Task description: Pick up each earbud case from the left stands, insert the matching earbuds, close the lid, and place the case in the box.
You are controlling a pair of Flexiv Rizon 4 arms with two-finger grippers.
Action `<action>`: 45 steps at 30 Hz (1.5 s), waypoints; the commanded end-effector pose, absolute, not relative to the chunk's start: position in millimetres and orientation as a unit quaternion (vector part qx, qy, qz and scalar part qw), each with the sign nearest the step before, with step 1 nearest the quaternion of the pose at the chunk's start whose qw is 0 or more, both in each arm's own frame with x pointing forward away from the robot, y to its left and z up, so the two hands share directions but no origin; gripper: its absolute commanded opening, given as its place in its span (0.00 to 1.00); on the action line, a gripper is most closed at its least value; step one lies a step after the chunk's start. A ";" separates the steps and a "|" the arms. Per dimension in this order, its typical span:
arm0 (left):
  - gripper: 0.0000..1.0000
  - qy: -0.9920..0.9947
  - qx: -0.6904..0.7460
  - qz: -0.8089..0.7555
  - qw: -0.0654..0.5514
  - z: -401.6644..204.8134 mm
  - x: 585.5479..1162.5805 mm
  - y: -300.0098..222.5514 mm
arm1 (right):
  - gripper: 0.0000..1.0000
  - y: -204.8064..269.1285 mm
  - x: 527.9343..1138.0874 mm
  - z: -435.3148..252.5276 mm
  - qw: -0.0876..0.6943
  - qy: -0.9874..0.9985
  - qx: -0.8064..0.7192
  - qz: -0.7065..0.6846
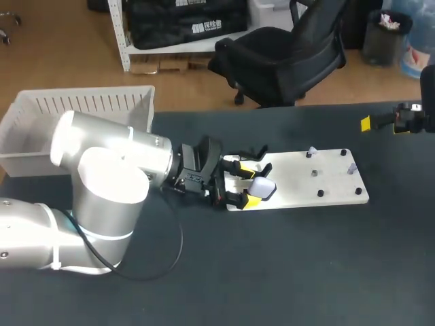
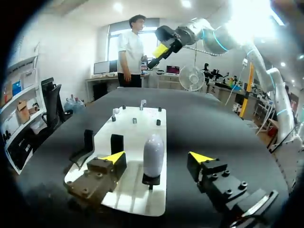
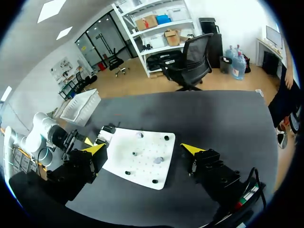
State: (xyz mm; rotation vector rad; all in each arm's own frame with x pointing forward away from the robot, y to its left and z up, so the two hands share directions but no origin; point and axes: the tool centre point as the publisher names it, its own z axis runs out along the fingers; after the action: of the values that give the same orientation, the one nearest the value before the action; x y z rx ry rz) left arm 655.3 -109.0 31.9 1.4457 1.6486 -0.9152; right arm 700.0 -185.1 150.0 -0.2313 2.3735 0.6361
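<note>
Earbud case check-in: it's standing upright on a small black stand at the near end of the white board, a bit right of centre in the head view. My left jaws are spread wide around it, one yellow fingertip each side. There's a gap both ways, so nothing's gripped. Two more black stands stick up from the board right behind that finger, pretty crowded there. The board's far end has little black pegs and two earbuds poking up. The white slatted box sits upper left in the head view, behind my left arm. My right arm hangs above the dark surface at the far right edge, jaws apart, holding nothing.
</note>
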 end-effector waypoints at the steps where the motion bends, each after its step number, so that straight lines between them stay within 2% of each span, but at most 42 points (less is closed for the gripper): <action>1: 0.83 0.643 0.568 -0.359 0.368 26.5 660.5 -116.7 | 1.00 -185.1 700.0 150.0 0.330 0.908 -0.088 0.243; 12: 0.71 0.647 0.568 -0.356 0.363 19.8 663.8 -118.6 | 1.00 -185.1 700.0 150.0 0.330 0.908 -0.088 0.243; 15: 0.72 0.648 0.567 -0.357 0.362 19.4 663.8 -118.5 | 1.00 -185.1 700.0 150.0 0.330 0.908 -0.088 0.243; 19: 0.69 0.648 0.566 -0.358 0.362 18.4 663.4 -118.8 | 1.00 -185.1 700.0 150.0 0.330 0.908 -0.088 0.243; 22: 0.64 0.649 0.565 -0.359 0.362 17.6 663.9 -119.1 | 1.00 -185.1 700.0 150.0 0.330 0.908 -0.088 0.243; 25: 0.56 0.650 0.563 -0.360 0.362 17.5 664.1 -118.9 | 1.00 -185.1 700.0 150.0 0.330 0.908 -0.088 0.243; 29: 0.51 0.650 0.563 -0.359 0.362 17.5 663.9 -118.6 | 1.00 -185.1 700.0 150.0 0.330 0.908 -0.088 0.243; 40: 0.46 0.650 0.564 -0.360 0.359 16.0 661.9 -120.2 | 1.00 -185.1 700.0 150.0 0.330 0.908 -0.088 0.243; 45: 0.39 0.650 0.566 -0.359 0.359 16.0 661.8 -120.4 | 1.00 -185.1 700.0 150.0 0.330 0.908 -0.088 0.243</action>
State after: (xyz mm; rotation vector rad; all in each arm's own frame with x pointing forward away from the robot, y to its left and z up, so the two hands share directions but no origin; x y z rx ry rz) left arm 659.9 -118.9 15.8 1.4519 1.6703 -0.9266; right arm 700.0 -185.1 150.0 -0.2313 2.3735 0.6361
